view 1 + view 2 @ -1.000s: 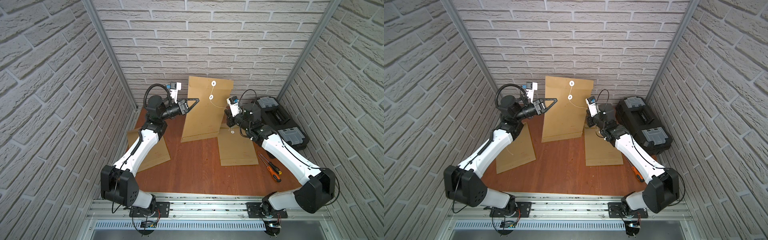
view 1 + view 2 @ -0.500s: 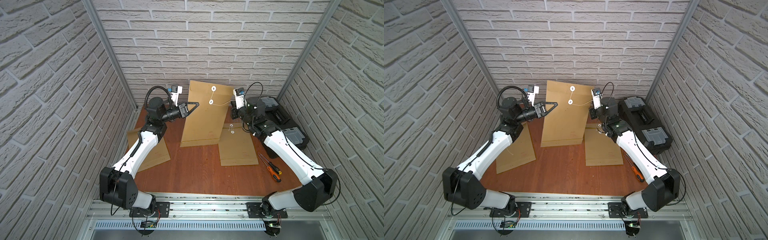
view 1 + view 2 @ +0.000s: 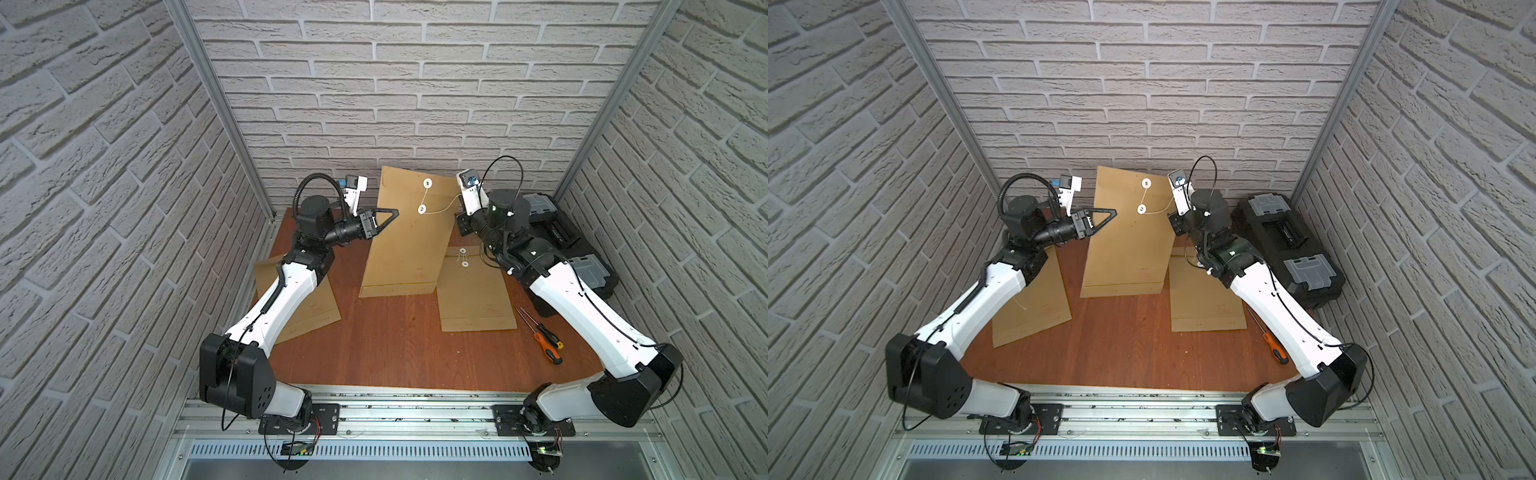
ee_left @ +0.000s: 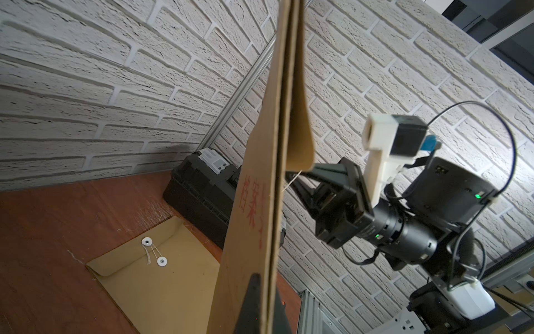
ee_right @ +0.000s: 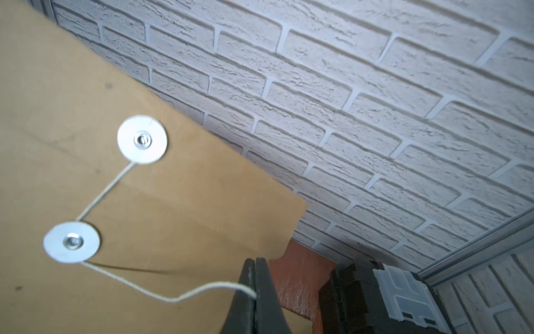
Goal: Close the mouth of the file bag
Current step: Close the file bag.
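- The file bag (image 3: 405, 245) was held upright in the air above the middle of the tabletop (image 3: 395, 345).
- Left fingers (image 4: 250, 306) pinched its side edge.
- Right fingers (image 5: 247, 303), pressed together, pinched its string (image 5: 173, 299).

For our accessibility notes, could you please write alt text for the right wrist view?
The fingers of the right gripper, shut, pinch the end of a white string that runs to the nearer disc on a brown file bag and on to the farther disc. Behind are a white brick wall and a black toolbox.
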### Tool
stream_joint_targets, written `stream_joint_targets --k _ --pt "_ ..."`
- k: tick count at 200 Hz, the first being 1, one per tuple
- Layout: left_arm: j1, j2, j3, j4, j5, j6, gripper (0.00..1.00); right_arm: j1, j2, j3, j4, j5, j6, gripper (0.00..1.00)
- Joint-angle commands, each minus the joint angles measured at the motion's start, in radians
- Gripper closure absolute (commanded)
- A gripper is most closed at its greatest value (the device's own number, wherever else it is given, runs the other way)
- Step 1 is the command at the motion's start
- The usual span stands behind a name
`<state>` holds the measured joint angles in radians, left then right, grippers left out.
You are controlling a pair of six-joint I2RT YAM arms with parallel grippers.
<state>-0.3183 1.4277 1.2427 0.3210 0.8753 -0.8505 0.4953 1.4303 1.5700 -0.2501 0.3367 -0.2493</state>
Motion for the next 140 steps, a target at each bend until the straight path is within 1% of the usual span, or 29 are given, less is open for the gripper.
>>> stream_joint_targets --k 1,61,108,140 --pt "-0.023 -0.037 -0.018 0.025 0.032 0.030 1.00 -0.009 0.034 0.050 -0.001 0.042 -0.082 0.97" --pt "-0.061 -0.039 -0.037 0.010 0.053 0.051 1.00 -0.034 0.081 0.104 -0.024 0.008 -0.109 0.97" --pt "-0.060 -0.046 -0.047 0.038 0.039 0.026 1.00 -0.057 0.055 0.037 -0.007 0.021 -0.091 0.97" --pt "-0.063 -0.039 -0.048 0.041 0.063 0.009 1.00 -0.073 0.065 0.047 0.005 0.023 -0.113 0.97"
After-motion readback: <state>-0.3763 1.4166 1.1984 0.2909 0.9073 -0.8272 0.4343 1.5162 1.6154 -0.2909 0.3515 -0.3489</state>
